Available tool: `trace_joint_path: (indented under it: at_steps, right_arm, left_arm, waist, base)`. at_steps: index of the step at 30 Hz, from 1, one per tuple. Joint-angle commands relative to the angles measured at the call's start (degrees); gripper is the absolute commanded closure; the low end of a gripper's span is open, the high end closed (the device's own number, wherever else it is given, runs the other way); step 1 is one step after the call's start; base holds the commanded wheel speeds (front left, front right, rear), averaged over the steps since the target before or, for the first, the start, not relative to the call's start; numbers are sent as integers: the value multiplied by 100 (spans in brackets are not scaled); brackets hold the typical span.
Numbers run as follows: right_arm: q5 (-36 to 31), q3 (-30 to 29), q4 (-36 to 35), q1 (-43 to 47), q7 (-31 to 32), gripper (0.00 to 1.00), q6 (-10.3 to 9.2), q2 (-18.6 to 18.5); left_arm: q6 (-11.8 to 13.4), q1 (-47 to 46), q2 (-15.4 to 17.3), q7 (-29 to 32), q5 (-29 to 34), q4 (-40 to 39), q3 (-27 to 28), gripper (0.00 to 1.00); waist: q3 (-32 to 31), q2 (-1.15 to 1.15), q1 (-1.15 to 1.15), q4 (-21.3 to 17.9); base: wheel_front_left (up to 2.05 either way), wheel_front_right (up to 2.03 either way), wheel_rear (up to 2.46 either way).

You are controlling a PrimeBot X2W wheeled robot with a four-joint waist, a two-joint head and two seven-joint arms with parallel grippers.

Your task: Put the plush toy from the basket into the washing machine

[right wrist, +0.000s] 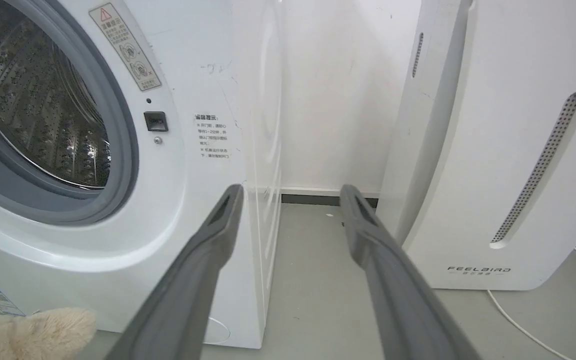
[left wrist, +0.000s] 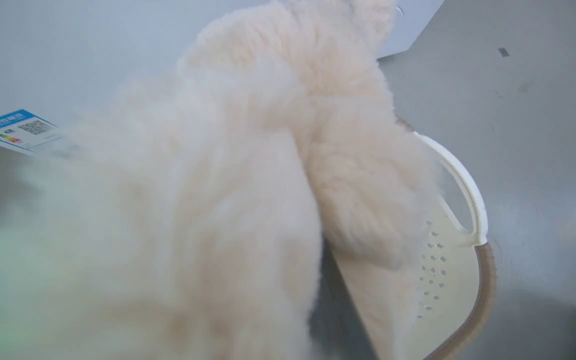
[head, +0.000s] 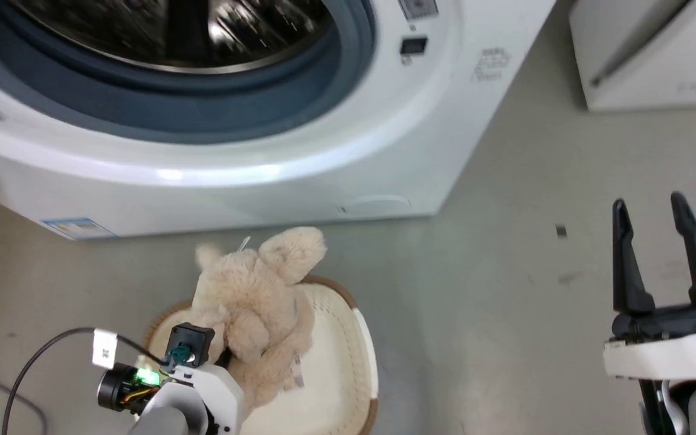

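Presently in hand: the plush toy (head: 257, 302), with the left gripper (head: 226, 357) at its lower end. The fingers are buried in fur, so a closed grip is my judgement from how the toy hangs raised
Where the toy is: over the basket (head: 367, 350), with its head past the far rim and one limb dangling above the basket's inside
Right gripper (head: 648, 205): fingers spread with nothing between them, well apart to the right over the floor (head: 505, 302)
Key relation: the porthole of the washing machine (head: 384, 151) lies ahead of and above the toy, a little to the left in the head view, and the steel drum (head: 203, 30) shows uncovered through it
Long axis: runs from the left gripper toward the washer front, head end leading
Nearer arm: the left, by far
Look of the toy: fluffy beige-cream pile, rounded ears, floppy limbs and a thin white tag at its head end. In the left wrist view the fur crowds the lens and blurs
Next move, as I judge it: raise the toy and carry it forward, clearing the grey lip before letting go
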Motion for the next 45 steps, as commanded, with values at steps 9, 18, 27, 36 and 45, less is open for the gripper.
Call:
trace_joint_path:
  at_steps: [9,18,27,36,45]
  right_arm:
    - [-18,-64,78,390,-26,0,-5,-1]
    - [0,-28,29,503,-26,0,-5,-1]
    - [112,30,-268,281,-26,0,-5,-1]
    - [288,37,-744,-143,-26,0,-5,-1]
    - [629,193,-824,-393,-26,0,-5,-1]
  left_arm:
    - [291,882,-54,-37,29,-1914,331,100]
    - [360,1375,-80,-38,150,-3889,771,100]
    - [271,777,225,-35,112,-4492,1110,100]
    - [193,-761,833,413,56,-4888,1478,100]
    - [-44,-2897,1729,1517,84,-4484,1449,100]
  waist:
    - [-890,0,0,423]
    - [-1009,0,0,397]
    - [-284,0,0,72]
    - [875,0,0,-356]
    - [1961,0,0,-779]
  base:
    - [0,0,0]
    - [0,0,0]
    - [0,0,0]
    - [0,0,0]
    - [0,0,0]
